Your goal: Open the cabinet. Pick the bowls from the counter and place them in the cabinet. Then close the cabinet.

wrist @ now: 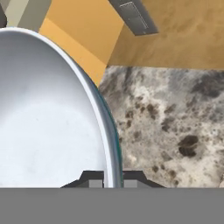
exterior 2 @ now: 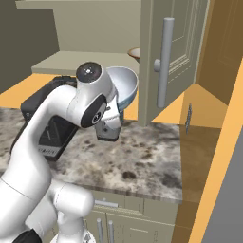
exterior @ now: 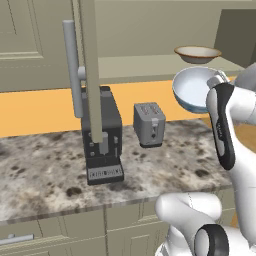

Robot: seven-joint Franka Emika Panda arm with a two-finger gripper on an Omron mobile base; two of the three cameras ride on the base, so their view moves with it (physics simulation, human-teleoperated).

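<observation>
The grey-beige wall cabinet (exterior: 90, 60) stands open above the speckled granite table (exterior: 45, 170), its shelf carrying the wide shallow tan bowl (exterior: 197, 53). The claw (wrist: 113, 179) is clenched on the rim of the white and pale-blue bowl (exterior: 192, 89), held tilted over the table's right end, below the shelf.
</observation>
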